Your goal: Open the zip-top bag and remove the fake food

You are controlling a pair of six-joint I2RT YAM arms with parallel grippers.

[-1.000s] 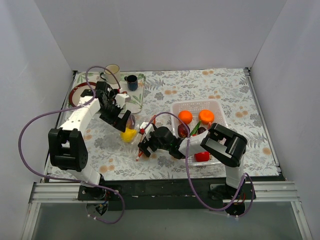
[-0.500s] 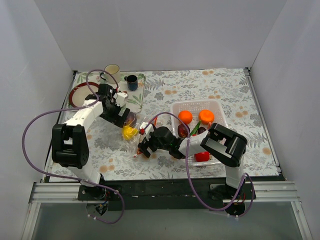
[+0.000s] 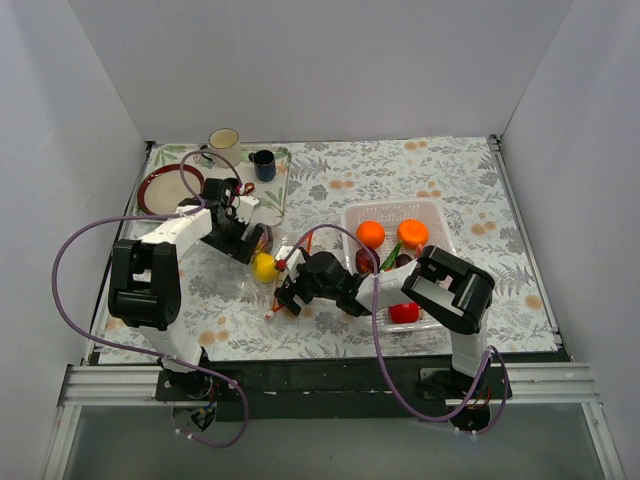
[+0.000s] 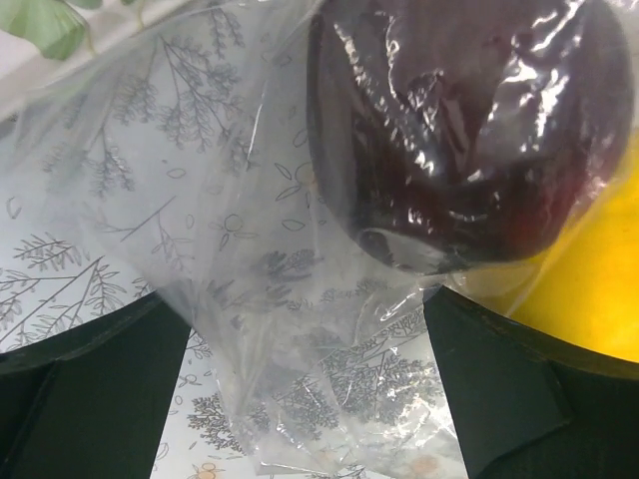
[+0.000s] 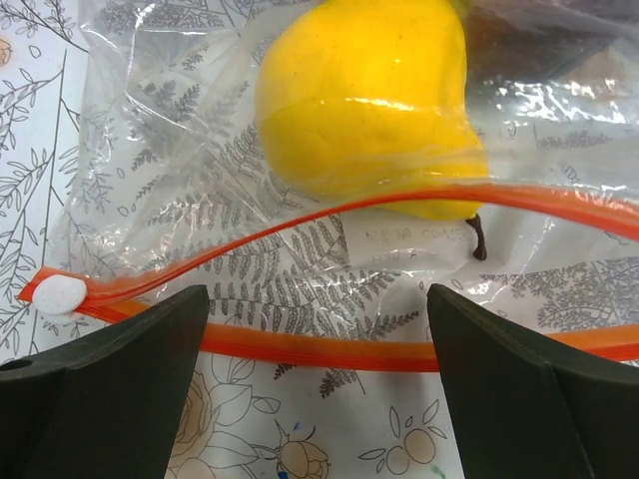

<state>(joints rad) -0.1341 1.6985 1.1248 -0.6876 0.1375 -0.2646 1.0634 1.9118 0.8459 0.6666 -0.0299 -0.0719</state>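
Note:
The clear zip-top bag [image 3: 272, 272] lies on the floral cloth between my grippers, its orange-red zip strip [image 5: 329, 349] parted. A yellow pear-like piece [image 3: 264, 266] and a dark maroon fruit [image 4: 469, 130] are inside it; the pear fills the top of the right wrist view [image 5: 369, 100]. My left gripper [image 3: 250, 243] is open, with the bag's loose plastic [image 4: 250, 200] lying between its fingers [image 4: 90, 389]. My right gripper [image 3: 285, 295] is open over the zip strip, its fingers [image 5: 110, 389] on either side. Two orange balls [image 3: 371, 233] and a red piece [image 3: 404, 313] sit in the white basket [image 3: 350, 215].
A cream mug [image 3: 224, 143] and a dark blue mug [image 3: 264, 164] stand at the far left on a pale leaf-patterned tray [image 3: 275, 195]. A red-rimmed plate [image 3: 170, 188] lies left of them. White walls enclose the table on three sides.
My left arm has moved slightly right and toward the front, bringing its gripper and the bag's closed end down toward the cloth. The pear has shifted slightly right. The right gripper has barely moved.

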